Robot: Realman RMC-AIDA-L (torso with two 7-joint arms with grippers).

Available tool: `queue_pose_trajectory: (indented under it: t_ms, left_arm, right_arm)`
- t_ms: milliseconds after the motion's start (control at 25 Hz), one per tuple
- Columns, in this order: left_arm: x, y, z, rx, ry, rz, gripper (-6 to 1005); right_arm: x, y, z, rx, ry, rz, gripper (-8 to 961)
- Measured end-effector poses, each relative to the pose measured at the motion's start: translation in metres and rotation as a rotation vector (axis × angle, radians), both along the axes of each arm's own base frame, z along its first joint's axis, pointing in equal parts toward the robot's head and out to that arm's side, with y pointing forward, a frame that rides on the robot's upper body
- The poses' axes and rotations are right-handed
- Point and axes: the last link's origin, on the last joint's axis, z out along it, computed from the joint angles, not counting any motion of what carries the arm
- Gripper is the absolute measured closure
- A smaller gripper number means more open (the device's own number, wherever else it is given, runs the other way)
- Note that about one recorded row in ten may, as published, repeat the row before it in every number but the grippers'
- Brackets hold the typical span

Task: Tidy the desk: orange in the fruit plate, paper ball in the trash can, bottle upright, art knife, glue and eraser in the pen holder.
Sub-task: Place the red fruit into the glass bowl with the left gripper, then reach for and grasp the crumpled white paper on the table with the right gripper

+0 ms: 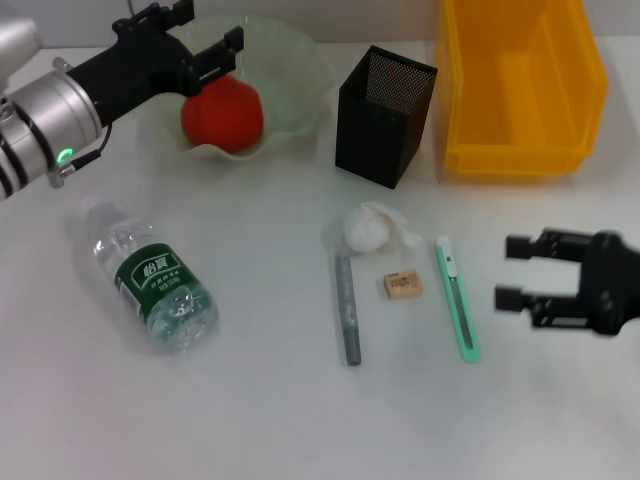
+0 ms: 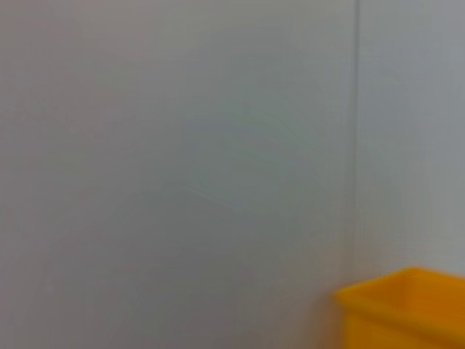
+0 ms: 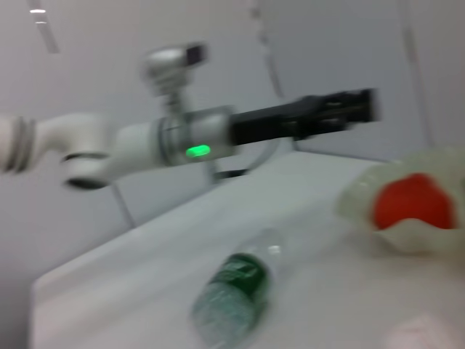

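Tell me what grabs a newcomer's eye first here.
The orange sits in the pale fruit plate at the back, with the left claw open just above it. Right of that stands the big yellow bin, and the bottle lies on its side near the front left.

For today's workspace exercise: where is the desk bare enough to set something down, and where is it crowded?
Bare: the front strip below the bottle and glue, and between them. Crowded: paper ball, eraser and art knife cluster centrally.

A white desk (image 1: 270, 420) carries a lying bottle (image 1: 150, 277), paper ball (image 1: 366, 229), glue (image 1: 346, 308), eraser (image 1: 402, 285), art knife (image 1: 456, 297), pen holder (image 1: 384, 116), fruit plate (image 1: 300, 75) and yellow bin (image 1: 520, 85).
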Motion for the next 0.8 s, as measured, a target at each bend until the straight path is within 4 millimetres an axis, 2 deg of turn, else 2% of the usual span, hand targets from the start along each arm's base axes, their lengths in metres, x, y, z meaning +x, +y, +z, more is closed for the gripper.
queue_pose_trajectory:
  t_ms: [40, 160, 200, 240, 320, 400, 440, 480, 560, 600, 640, 800]
  left_arm:
    - [0.0, 0.0, 0.0, 0.0, 0.0, 0.0, 468]
    - [-0.005, -0.032, 0.0, -0.081, -0.036, -0.087, 322]
    - [-0.013, -0.057, -0.003, -0.128, -0.052, -0.129, 288]
    - [-0.013, -0.057, -0.003, -0.128, -0.052, -0.129, 253]
    - [-0.024, -0.083, -0.007, -0.163, -0.057, -0.15, 184]
    - [-0.039, -0.116, -0.013, -0.187, -0.064, -0.163, 150]
    - [-0.039, -0.116, -0.013, -0.187, -0.064, -0.163, 150]
    - [-0.044, -0.127, -0.014, -0.187, -0.069, -0.16, 150]
    - [-0.047, -0.131, -0.015, -0.188, -0.072, -0.154, 151]
    - [-0.053, -0.14, -0.016, -0.195, -0.082, -0.138, 151]
    - [-0.053, -0.14, -0.016, -0.196, -0.083, -0.137, 151]
    - [-0.054, -0.143, -0.016, -0.2, -0.086, -0.131, 151]
  right_arm:
    - [0.0, 0.0, 0.0, 0.0, 0.0, 0.0, 187]
    - [-0.023, 0.022, 0.027, -0.013, -0.05, -0.085, 187]
    - [-0.043, 0.037, 0.035, -0.034, -0.111, -0.107, 187]
    - [-0.043, 0.037, 0.035, -0.034, -0.111, -0.107, 187]
    - [-0.064, 0.053, 0.035, -0.062, -0.198, -0.145, 187]
    - [-0.088, 0.076, 0.021, -0.095, -0.321, -0.231, 187]
    - [-0.088, 0.076, 0.021, -0.095, -0.321, -0.231, 189]
    - [-0.097, 0.083, 0.012, -0.11, -0.361, -0.26, 190]
    - [-0.112, 0.092, -0.004, -0.131, -0.428, -0.279, 193]
    - [-0.126, 0.1, -0.02, -0.138, -0.492, -0.283, 195]
    - [-0.126, 0.1, -0.02, -0.138, -0.492, -0.283, 197]
    - [-0.142, 0.109, -0.054, -0.145, -0.603, -0.275, 204]
